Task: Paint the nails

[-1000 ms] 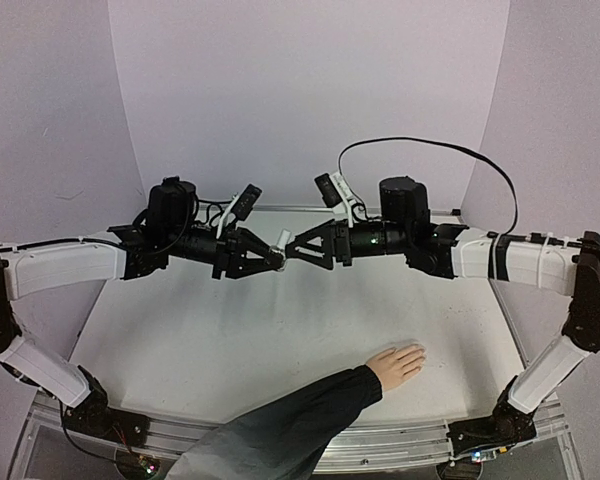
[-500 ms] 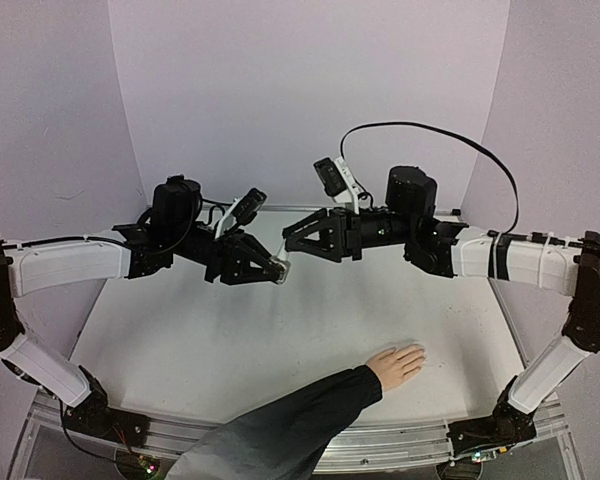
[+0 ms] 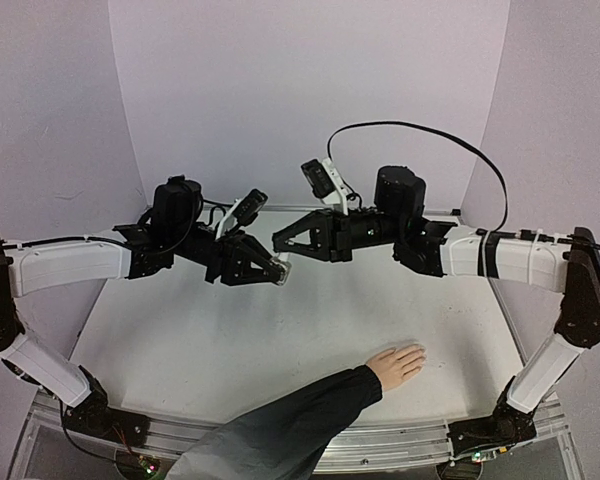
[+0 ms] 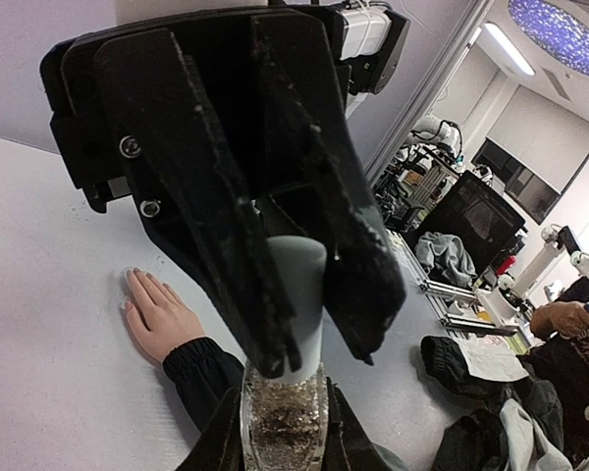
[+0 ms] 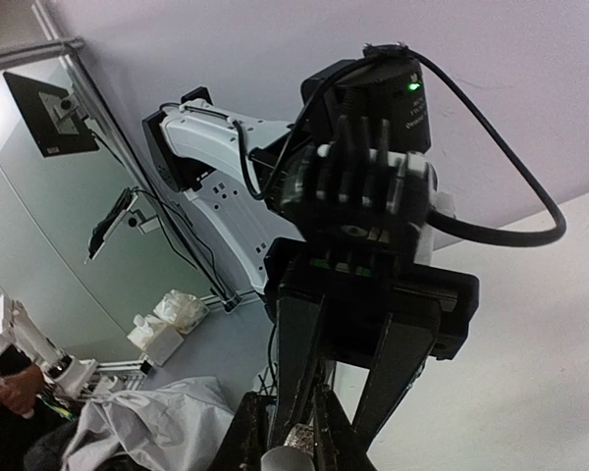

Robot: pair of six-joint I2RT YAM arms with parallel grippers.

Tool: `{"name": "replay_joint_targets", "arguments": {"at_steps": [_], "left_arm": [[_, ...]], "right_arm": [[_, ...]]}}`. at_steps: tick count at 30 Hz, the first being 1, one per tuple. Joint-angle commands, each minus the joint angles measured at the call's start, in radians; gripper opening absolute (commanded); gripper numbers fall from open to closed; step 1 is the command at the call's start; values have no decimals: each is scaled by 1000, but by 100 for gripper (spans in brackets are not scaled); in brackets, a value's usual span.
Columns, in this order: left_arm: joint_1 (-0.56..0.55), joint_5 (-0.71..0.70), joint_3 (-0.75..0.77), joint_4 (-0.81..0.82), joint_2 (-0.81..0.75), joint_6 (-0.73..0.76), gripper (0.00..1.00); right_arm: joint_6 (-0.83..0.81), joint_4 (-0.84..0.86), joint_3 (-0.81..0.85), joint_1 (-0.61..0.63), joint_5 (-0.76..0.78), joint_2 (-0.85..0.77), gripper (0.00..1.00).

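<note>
Both clenched, left hand on bottle, right hand on cap, nails pointing right along sleeve

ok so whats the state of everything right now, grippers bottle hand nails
left gripper: shut on bottle
bottle: held up off the table, glittery glass end past the fingertips
right gripper: looks shut, apart from the bottle, anything in it too small to tell
hand: flat on the table, fingers outstretched
nails: too small to tell if painted
</note>
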Motion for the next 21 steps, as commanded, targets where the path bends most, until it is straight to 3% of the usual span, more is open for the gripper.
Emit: {"name": "replay_joint_targets", "arguments": {"at_steps": [1,5,8,11,13,15,16,21], "left_arm": [[1,-39,48,47,-17,6,0],[2,-254,31,48,-48,20,0],[4,-602,2,47,-87,32,0],[-9,-1079,-15,47,-113,18,0],[-20,-1318,-10,51,-110,30,0],[-27,-1411,15,61,-80,47,0],[-29,-1417,30,68,-66,47,0],[-52,-1309,50,106,-23,59,0]], "right_arm": [[3,68,52,12,-28,8,1],[-2,59,35,16,13,13,0],[-31,-19,36,22,150,15,0],[-27,-183,72,49,493,32,0],[17,-375,158,121,936,72,0],[182,-527,270,224,1298,123,0],[209,-528,292,263,1372,142,0],[214,-534,400,314,1389,219,0]]}}
